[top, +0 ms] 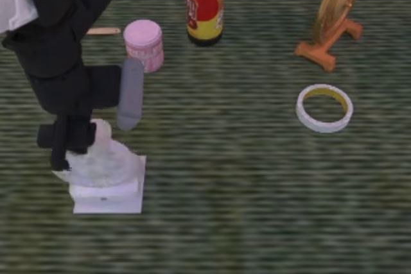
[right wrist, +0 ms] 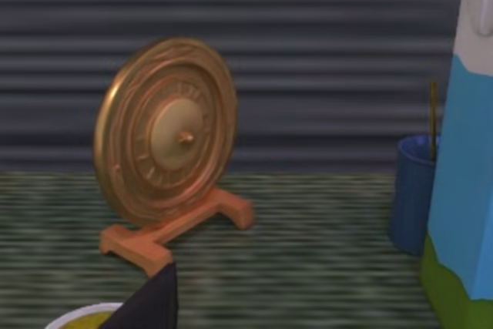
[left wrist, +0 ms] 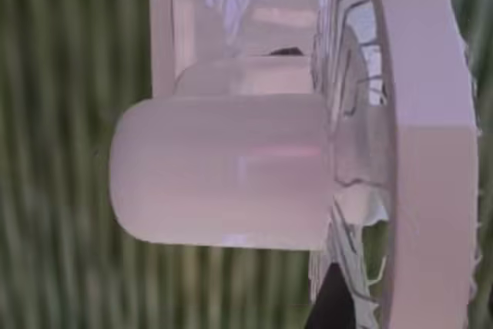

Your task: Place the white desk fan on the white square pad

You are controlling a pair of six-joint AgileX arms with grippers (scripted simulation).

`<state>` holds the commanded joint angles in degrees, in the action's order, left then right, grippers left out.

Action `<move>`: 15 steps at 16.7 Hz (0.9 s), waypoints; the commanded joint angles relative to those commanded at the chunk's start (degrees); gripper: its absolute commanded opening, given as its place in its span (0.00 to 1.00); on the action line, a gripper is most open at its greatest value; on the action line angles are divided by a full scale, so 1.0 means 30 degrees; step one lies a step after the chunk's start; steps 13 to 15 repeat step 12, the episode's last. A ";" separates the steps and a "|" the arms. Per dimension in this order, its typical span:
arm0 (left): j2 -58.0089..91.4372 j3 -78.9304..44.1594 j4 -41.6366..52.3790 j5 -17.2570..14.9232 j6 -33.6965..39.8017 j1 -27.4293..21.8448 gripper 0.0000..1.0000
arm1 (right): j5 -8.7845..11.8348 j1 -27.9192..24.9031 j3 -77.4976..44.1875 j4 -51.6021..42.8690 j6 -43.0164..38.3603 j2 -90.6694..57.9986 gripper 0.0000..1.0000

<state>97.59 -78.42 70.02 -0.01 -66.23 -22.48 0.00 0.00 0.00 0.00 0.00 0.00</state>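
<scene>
The white desk fan point(top: 103, 165) stands with its rectangular base point(top: 106, 190) on the white square pad point(top: 109, 206) at the front left of the table. Its round translucent grille faces the front edge. My left gripper point(top: 64, 149) sits right against the fan's back left, level with the motor housing point(top: 101, 129). In the left wrist view the cylindrical housing point(left wrist: 223, 171) and the grille rim point(left wrist: 431, 152) fill the picture, with a dark tip of the gripper showing by the grille. My right arm is out of the top view. Only a dark sliver of the right gripper point(right wrist: 154, 306) shows.
A pink-lidded jar point(top: 143, 43) and a dark bottle point(top: 204, 4) stand at the back. A bronze disc on an orange stand point(top: 334, 17) is back right, a white tape ring point(top: 324, 107) before it. A blue cup point(right wrist: 416, 198) and a carton point(right wrist: 462, 152) stand farther right.
</scene>
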 joint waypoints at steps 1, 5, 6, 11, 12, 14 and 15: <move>0.0000 0.0000 0.0000 0.0000 0.0000 0.0000 0.60 | 0.0000 0.0000 0.0000 0.0000 0.0000 0.0000 1.00; 0.0000 0.0000 0.0000 0.0000 0.0000 0.0000 0.90 | 0.0000 0.0000 0.0000 0.0000 0.0000 0.0000 1.00; 0.0000 0.0000 0.0000 0.0000 0.0000 0.0000 0.98 | 0.0000 0.0000 0.0000 0.0000 0.0000 0.0000 1.00; 0.0000 0.0000 0.0000 0.0000 0.0000 0.0000 1.00 | 0.0000 0.0000 0.0000 0.0000 0.0000 0.0000 1.00; 0.0000 0.0000 0.0000 0.0000 0.0000 0.0000 1.00 | 0.0000 0.0000 0.0000 0.0000 0.0000 0.0000 1.00; 0.0000 0.0000 0.0000 0.0000 0.0000 0.0000 1.00 | 0.0000 0.0000 0.0000 0.0000 0.0000 0.0000 1.00; 0.0000 0.0000 0.0000 0.0000 0.0000 0.0000 1.00 | 0.0000 0.0000 0.0000 0.0000 0.0000 0.0000 1.00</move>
